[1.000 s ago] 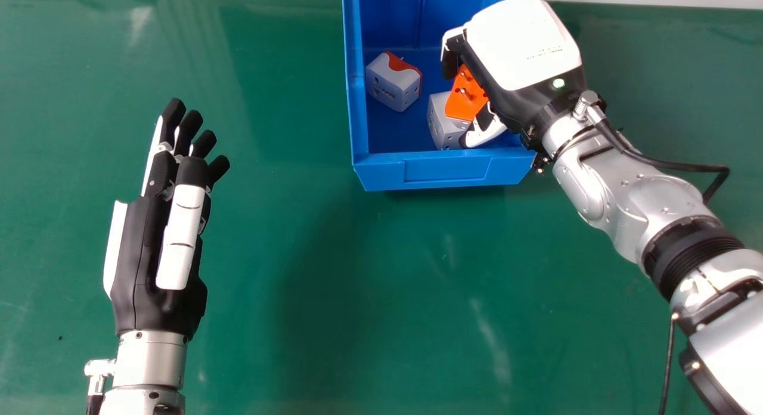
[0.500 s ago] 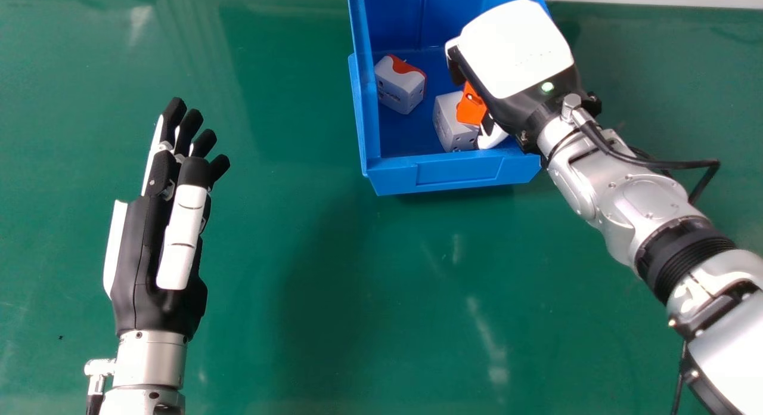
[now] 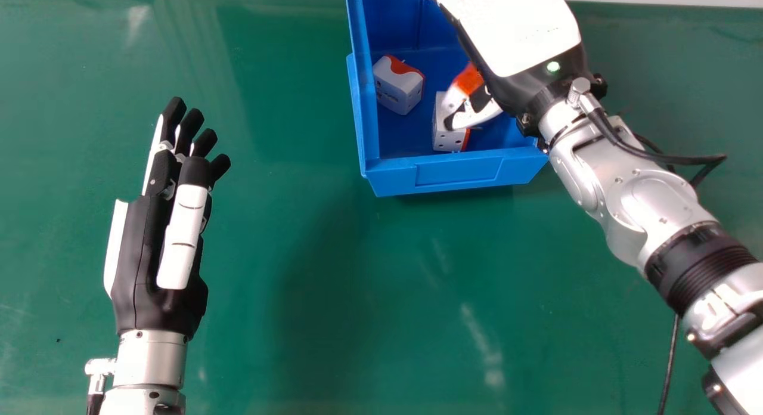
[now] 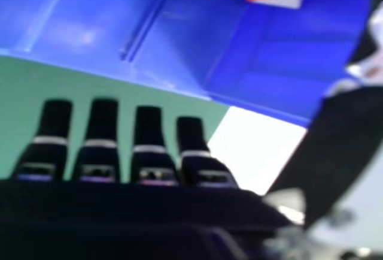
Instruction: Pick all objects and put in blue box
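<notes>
**Right hand (image 3: pixel 518 33) is seen opened over the blue box (image 3: pixel 456 172)**

At the left, the left hand (image 3: pixel 158 248) is held with straight fingers, and nothing is gripped. Inside the box, a red-topped adapter (image 3: pixel 396 88) is placed at left. To its right, a white adapter (image 3: pixel 444 142) is found near the front wall. Just beyond, a blurred orange-faced adapter (image 3: pixel 469 78) is seen beside the right hand, whose fingers are stretched straight; whether it is touched cannot be told.
</notes>
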Robot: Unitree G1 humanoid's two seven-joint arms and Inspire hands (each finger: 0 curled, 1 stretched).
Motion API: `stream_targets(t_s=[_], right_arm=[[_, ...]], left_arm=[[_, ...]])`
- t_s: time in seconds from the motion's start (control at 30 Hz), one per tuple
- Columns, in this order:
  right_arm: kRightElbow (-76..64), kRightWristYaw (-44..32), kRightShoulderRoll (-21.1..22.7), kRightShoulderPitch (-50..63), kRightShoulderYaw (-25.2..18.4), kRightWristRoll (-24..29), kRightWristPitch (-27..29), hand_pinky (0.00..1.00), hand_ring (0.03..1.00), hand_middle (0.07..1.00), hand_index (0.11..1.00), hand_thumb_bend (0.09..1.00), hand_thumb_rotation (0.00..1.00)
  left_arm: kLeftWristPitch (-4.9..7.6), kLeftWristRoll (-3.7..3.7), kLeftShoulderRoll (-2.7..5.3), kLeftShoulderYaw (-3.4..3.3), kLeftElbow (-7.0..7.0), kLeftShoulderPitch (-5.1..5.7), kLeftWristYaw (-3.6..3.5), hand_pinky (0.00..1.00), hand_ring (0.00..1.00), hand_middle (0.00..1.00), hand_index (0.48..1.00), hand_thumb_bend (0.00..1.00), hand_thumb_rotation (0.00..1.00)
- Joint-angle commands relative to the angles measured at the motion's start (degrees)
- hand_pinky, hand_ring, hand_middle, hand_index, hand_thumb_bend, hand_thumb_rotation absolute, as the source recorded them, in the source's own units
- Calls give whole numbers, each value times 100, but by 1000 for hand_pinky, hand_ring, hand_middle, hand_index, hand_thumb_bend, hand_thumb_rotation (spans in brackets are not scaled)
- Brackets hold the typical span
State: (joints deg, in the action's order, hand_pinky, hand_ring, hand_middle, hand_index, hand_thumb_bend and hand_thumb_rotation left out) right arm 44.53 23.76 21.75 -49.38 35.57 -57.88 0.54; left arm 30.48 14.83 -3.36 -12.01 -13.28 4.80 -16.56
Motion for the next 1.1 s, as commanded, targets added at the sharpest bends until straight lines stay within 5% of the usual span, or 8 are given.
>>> stream_targets(t_s=[0.0,0.4,0.53,0.67,1.07], right_arm=[[-242,0,62,25,-157,91,-71,896,917,930,932,936,471],[-3554,-633,103,1908,-1161,491,-838,954,967,972,972,972,549],[-4978,-642,-132,3128,-1579,859,-912,967,979,982,983,972,592],[-5956,-544,-444,4299,-1924,1421,-640,971,983,986,986,972,619],[-6653,-117,-1103,6515,-1727,2182,984,945,992,993,993,961,720]], left_arm=[[98,-25,-47,14,12,-31,-18,924,958,978,968,725,772],[34,1,31,53,256,141,44,921,956,976,967,728,771],[-23,128,46,58,348,211,2,920,955,974,966,734,767],[-38,226,16,68,395,256,-77,919,954,973,964,737,762],[65,201,-52,-7,272,239,-180,921,957,976,966,746,751]])
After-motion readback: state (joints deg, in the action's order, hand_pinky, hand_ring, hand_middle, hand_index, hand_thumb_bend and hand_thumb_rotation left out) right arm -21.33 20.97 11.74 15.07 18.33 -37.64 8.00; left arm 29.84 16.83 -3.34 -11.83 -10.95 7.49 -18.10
